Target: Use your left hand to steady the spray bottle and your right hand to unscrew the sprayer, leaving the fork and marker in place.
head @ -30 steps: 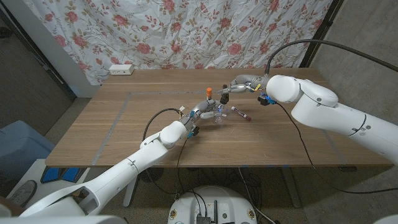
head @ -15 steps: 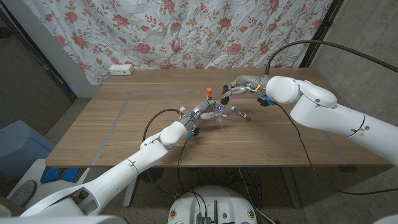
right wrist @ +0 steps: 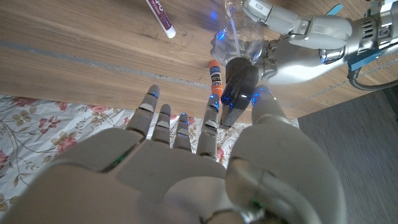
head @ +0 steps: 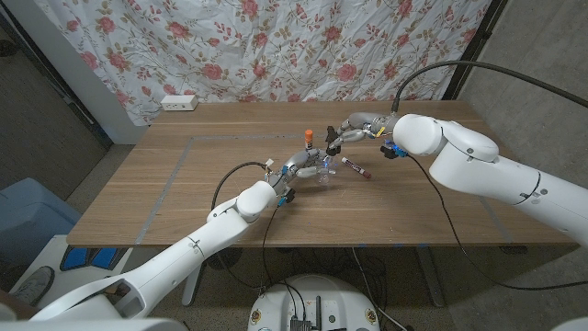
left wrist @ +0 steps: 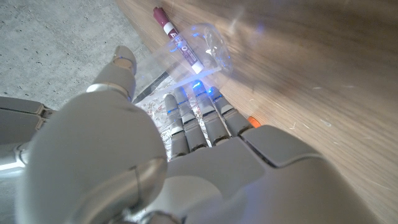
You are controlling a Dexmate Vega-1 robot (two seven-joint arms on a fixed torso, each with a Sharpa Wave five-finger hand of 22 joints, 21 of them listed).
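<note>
The clear spray bottle is gripped by the left robot hand, its black sprayer pinched by the right robot hand; the purple marker at 3 o'clock could be knocked if the bottle slips.

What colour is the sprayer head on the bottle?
Black; the sprayer head shows best in the right wrist view.

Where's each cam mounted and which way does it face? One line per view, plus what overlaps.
Head view: fixed on the robot's head, looking down the wooden table; the left arm enters from the bottom left corner, the right arm from the right edge, left hand and right hand at the spray bottle.
Left wrist view: along the palm side of the left hand, toward the bottle and marker.
Right wrist view: along the palm side of the right hand, toward the black sprayer; the left hand shows too.
Shared: marker, bottle.
</note>
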